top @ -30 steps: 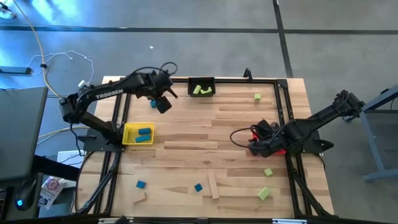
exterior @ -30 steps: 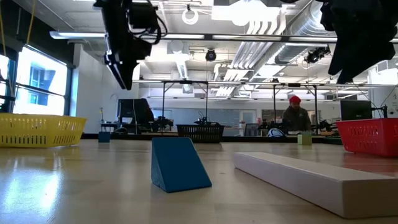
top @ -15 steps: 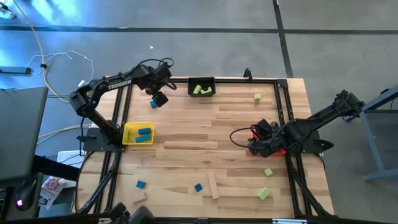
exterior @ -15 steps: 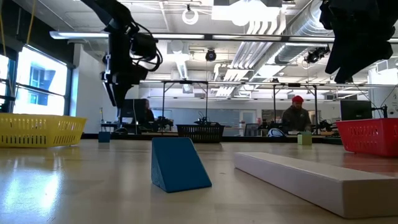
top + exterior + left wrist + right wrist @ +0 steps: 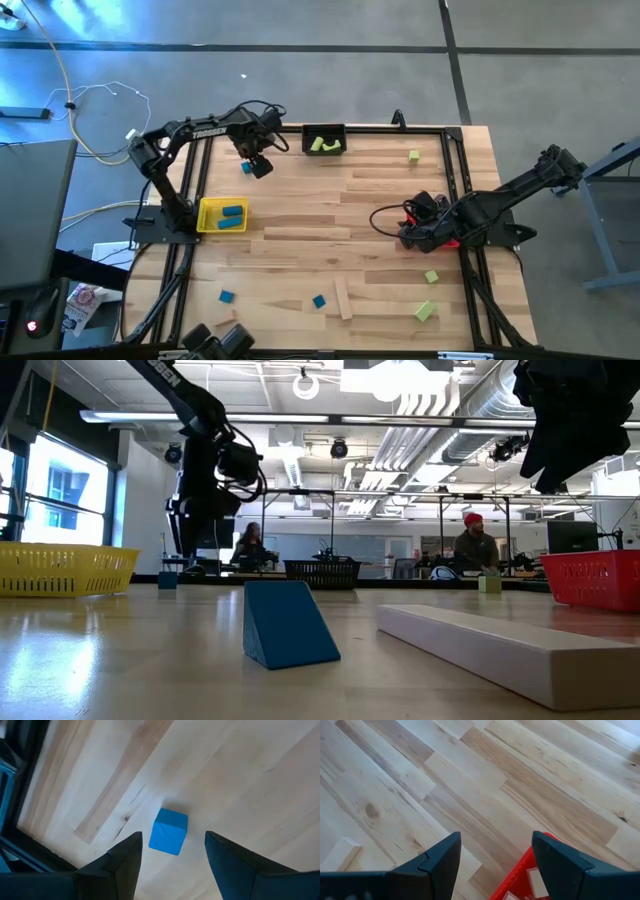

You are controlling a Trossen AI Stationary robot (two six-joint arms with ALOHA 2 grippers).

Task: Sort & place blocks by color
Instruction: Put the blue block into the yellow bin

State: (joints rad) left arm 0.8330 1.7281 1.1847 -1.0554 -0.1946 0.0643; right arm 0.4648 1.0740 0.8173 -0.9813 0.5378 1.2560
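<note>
My left gripper (image 5: pixel 258 164) (image 5: pixel 172 857) is open and hangs low over the table's far left part. A blue cube (image 5: pixel 169 831) (image 5: pixel 246 167) rests flat on the wood just ahead of the gap between its fingers, untouched. My right gripper (image 5: pixel 415 237) (image 5: pixel 495 865) is open above the red bin (image 5: pixel 522 875) at the table's right side. Loose blocks lie on the table: blue ones (image 5: pixel 226 296) (image 5: pixel 319 301), lime green ones (image 5: pixel 414 155) (image 5: pixel 431 276) (image 5: pixel 424 311), and plain wood bars (image 5: pixel 343 298) (image 5: pixel 224 318). The low view shows a blue wedge (image 5: pixel 285 622) and a wood bar (image 5: pixel 500 645) close up.
The yellow bin (image 5: pixel 222 215) at the left holds blue pieces. The black bin (image 5: pixel 324 140) at the far edge holds lime green ones. The red bin holds plain wood pieces (image 5: pixel 535 882). Black frame rails (image 5: pixel 455 180) run along the table's sides. People sit in the room beyond.
My left gripper has come down toward the table and moved a little toward the far left, ending low beside the blue cube near the far edge. The right arm and the blocks have kept still.
</note>
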